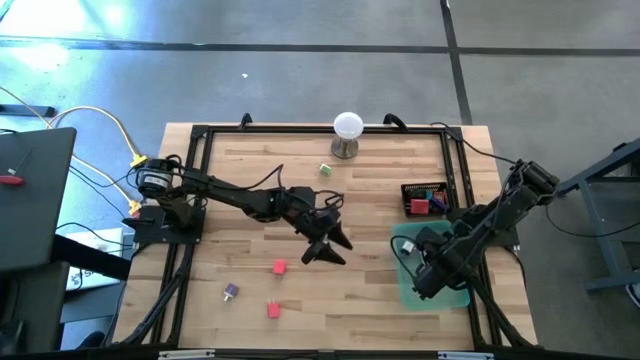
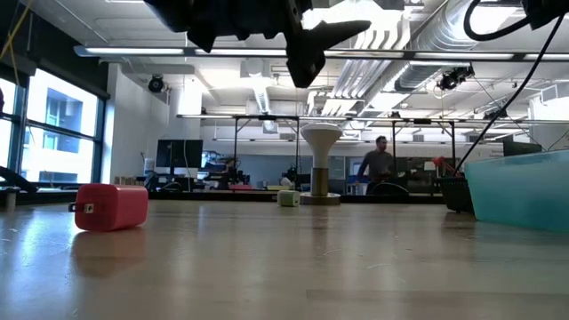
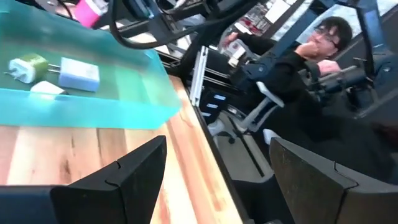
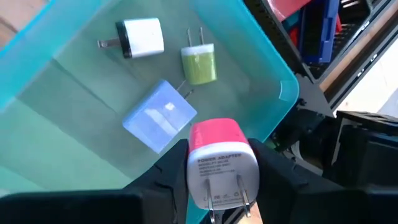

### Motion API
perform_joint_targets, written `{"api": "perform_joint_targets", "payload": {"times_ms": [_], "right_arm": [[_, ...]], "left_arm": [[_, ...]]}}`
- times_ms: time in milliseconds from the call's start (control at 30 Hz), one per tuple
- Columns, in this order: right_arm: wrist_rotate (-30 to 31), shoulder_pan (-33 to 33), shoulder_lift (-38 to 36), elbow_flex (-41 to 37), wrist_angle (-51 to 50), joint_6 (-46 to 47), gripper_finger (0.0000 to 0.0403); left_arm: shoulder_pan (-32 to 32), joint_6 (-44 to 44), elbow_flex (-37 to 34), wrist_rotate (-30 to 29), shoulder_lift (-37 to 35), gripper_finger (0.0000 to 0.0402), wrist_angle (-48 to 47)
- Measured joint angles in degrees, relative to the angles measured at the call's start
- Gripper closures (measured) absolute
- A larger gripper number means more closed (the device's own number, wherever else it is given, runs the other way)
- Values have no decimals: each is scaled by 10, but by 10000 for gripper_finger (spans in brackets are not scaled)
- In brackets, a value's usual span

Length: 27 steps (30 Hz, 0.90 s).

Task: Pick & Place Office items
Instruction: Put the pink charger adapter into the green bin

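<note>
The office items here are small wall-charger blocks. My right gripper (image 4: 221, 146) hangs over the translucent green tray (image 1: 455, 297) and is shut on a pink charger (image 4: 221, 155). A white charger (image 4: 142, 37), a pale green one (image 4: 199, 62) and a lavender one (image 4: 160, 115) lie flat on the tray floor. My left gripper (image 1: 330, 250) is held open above the middle of the table, with nothing between its fingers. Lying loose on the wood are a red charger (image 1: 279, 267), a second red one (image 1: 273, 310), a purple one (image 1: 231, 291) and a pale green one (image 1: 326, 169). My right gripper pinches the pink charger's two side faces (image 4: 194, 165) between its two fingers (image 4: 168, 174). The fingers point steeply down from above. The charger's two metal prongs (image 4: 227, 193) point back toward the wrist. It is lifted clear above the tray, near one of the tray's corners.
A black bin (image 1: 425, 197) with red and blue pieces stands just beyond the tray. A white ball on a metal stand (image 1: 347, 130) is at the far edge. Black frame rails (image 1: 200, 180) run along the table's sides. A person sits beyond the table's near edge.
</note>
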Motion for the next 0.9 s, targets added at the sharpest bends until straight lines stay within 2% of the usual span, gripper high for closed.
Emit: {"api": "perform_joint_targets", "payload": {"times_ms": [233,667,900], "right_arm": [[-8,2,-10,0,-1,-28,280],[5,1,-46,-3,3,-41,280],[-12,1,-51,-62,57,-71,280]], "left_arm": [[17,-38,0,-10,0,123,-5],[21,-38,0,-6,0,123,-17],[21,-38,0,-6,0,123,-17]]}}
